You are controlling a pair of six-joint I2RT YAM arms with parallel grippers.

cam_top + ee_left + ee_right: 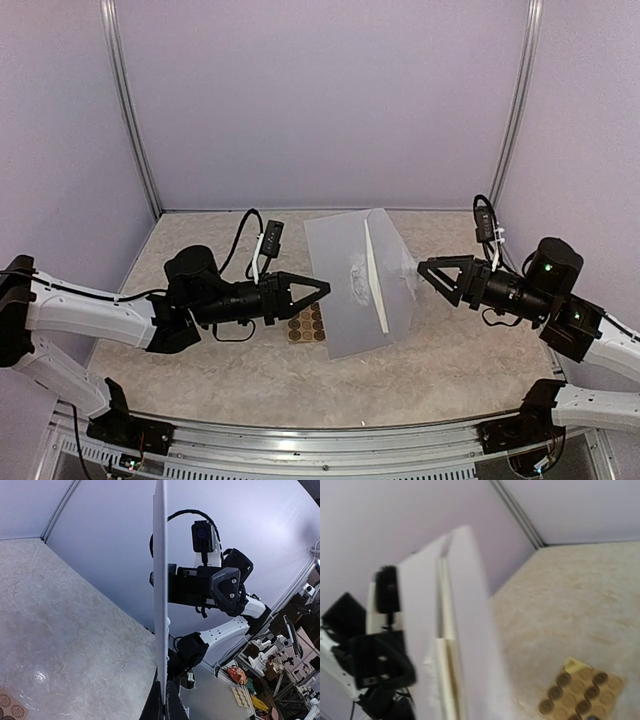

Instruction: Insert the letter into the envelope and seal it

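Note:
The grey-lavender envelope (345, 290) is held up off the table between both grippers. A white letter (377, 275) shows as a long strip standing in its fold. My left gripper (322, 289) is shut on the envelope's left edge. In the left wrist view the envelope (160, 580) is edge-on and upright, pinched between the fingers (156, 707) at the bottom. My right gripper (421, 267) is open beside the envelope's right edge. The right wrist view is blurred: the envelope (470, 630) and the cream letter (445, 650) fill its middle.
A tan sheet of round brown stickers (306, 325) lies flat on the speckled table under the envelope's left part. It also shows in the right wrist view (582, 692) and the left wrist view (10, 707). Lavender walls enclose the table on three sides.

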